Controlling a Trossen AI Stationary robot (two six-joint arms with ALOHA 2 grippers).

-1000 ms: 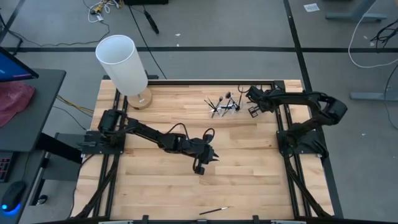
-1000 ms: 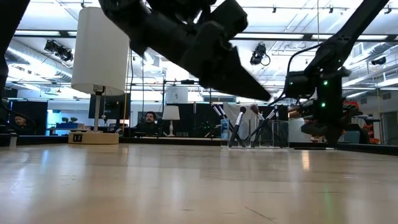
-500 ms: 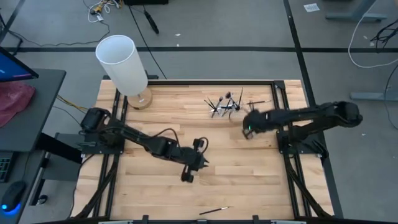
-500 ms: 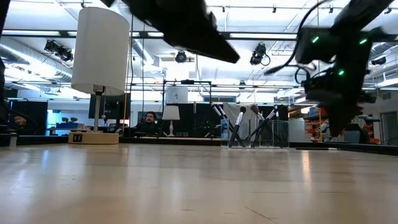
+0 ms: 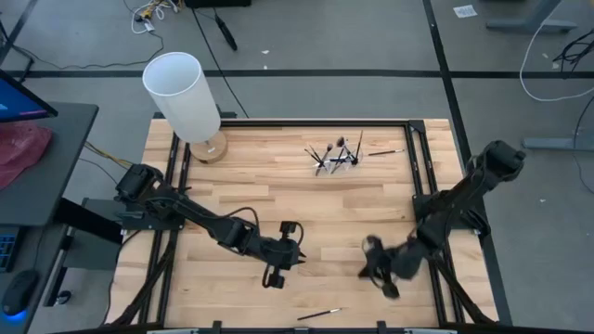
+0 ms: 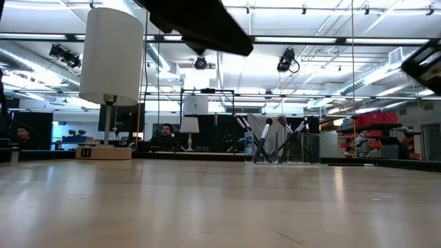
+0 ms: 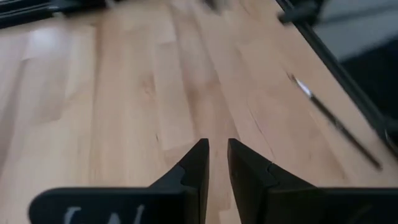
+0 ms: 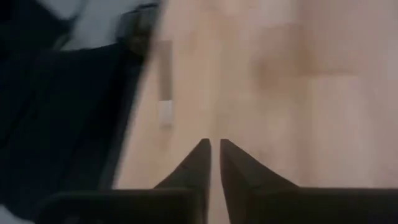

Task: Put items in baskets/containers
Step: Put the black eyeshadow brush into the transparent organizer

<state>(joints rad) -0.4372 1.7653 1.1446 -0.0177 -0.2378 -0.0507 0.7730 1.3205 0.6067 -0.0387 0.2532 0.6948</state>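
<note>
Both grippers hover near the stray brush [image 5: 319,314] at the table's [image 5: 371,213] front edge: left gripper [image 5: 276,269] and right gripper [image 5: 379,274] both nearly closed, empty.

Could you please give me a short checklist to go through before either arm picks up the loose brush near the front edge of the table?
1. Thin dark makeup brush lies flat, alone on the light wooden table: ok.
2. Left gripper holds nothing; fingers nearly closed, must open first: not ok.
3. Right gripper holds nothing; fingers also nearly closed: not ok.
4. Gap between the two grippers over the brush: apart, ok.
5. Small clear plastic holder upright with brushes standing in it: ok.
6. Another brush lying beside the holder, out of the way: ok.
</note>
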